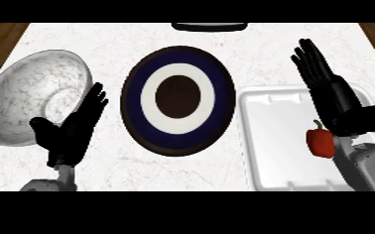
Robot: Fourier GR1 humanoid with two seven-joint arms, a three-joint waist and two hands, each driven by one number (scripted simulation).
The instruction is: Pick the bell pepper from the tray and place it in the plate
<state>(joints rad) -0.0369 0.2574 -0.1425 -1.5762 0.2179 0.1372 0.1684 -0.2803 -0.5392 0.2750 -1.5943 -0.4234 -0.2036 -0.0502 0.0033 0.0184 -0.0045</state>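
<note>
White marbled counter fills the view, and your work starts at its right side, where the red bell pepper lies in the white tray, near the tray's middle. Your right hand is over that tray with fingers straight and apart, holding nothing; the pepper sits beside the wrist, so you would likely need to draw the hand back and turn the palm down onto it before closing thumb and fingers round its body. The blue-and-white ringed plate waits just left of the tray, apart from it. Your left hand rests open beside the marbled bowl. A dark object at the counter's far edge is out of your path.
</note>
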